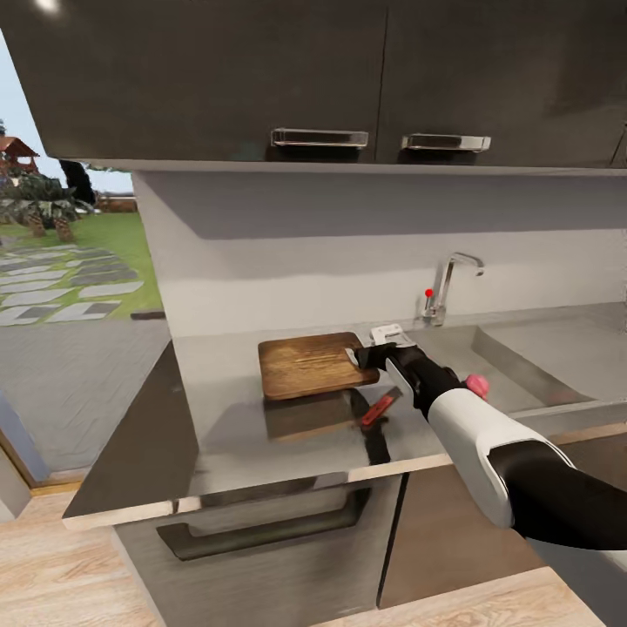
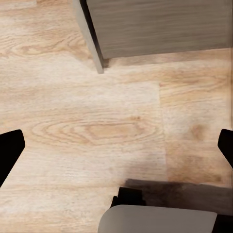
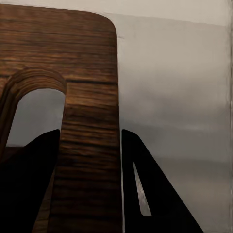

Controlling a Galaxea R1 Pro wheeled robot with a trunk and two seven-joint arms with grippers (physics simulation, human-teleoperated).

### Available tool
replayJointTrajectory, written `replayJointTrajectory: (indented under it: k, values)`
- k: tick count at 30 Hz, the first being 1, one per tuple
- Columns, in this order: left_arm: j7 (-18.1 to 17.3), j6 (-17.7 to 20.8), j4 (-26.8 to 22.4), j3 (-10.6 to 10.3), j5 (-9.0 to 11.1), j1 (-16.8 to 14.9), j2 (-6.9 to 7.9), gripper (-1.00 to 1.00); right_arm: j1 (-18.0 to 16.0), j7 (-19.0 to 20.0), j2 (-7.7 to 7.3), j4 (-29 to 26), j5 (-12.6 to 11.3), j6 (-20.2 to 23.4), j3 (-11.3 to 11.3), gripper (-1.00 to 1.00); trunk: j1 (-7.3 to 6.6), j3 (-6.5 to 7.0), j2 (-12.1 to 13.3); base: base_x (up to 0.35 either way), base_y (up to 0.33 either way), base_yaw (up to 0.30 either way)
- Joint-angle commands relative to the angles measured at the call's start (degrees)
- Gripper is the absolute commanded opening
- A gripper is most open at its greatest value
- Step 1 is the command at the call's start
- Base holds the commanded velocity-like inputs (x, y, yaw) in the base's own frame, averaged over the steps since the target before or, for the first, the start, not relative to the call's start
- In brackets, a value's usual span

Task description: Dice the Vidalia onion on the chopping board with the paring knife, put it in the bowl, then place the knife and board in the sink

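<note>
1. Chopping board (image 1: 312, 364): a brown wooden rectangle with rounded corners and visible grain, lifted above the grey countertop (image 1: 235, 435) and casting a dark shadow on the surface beneath it. In the right wrist view the board (image 3: 90, 145) shows a rounded corner and its oblong handle slot.

2. Right gripper (image 1: 362, 356): clenched on the board's end nearest the sink. In the right wrist view its two dark fingers (image 3: 150, 194) lie on either side of the wooden strip between the slot and the board's edge.

3. Paring knife (image 1: 378, 407): the red handle lies flat on the countertop, just below the right forearm, near the shadow of the board and apart from the board itself.

4. Sink (image 1: 522, 366): a steel basin lying beside the board, toward the robot's right, with the chrome tap (image 1: 448, 287) and its small red knob at the back wall.

5. Open room: bare countertop extends in front of the board to the front edge and past the board to the counter's end. Dark upper cabinets (image 1: 348, 78) overhang the back wall well above the board.

6. Left gripper (image 2: 116, 145): fingertips spread wide apart, holding nothing, over light wooden floor beside a cabinet base.
</note>
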Motion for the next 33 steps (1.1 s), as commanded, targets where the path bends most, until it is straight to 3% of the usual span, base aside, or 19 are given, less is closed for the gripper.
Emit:
replayJointTrajectory:
  k: [1, 33]
  values:
    - [0.0, -0.1, -0.1, 0.0, 0.3, 0.0, 0.00, 1.00, 0.0, 0.2, -0.04, -0.1, -0.1, 0.3, 0.2, -1.00, 0.00, -0.05, 0.0, 0.000, -0.106, 0.000]
    - [0.0, -0.1, -0.1, 0.0, 0.3, 0.0, 0.00, 1.00, 0.0, 0.3, 0.06, 0.0, -0.4, 0.1, 0.1, -1.00, 0.00, -0.23, 0.0, 0.000, -0.007, 0.000]
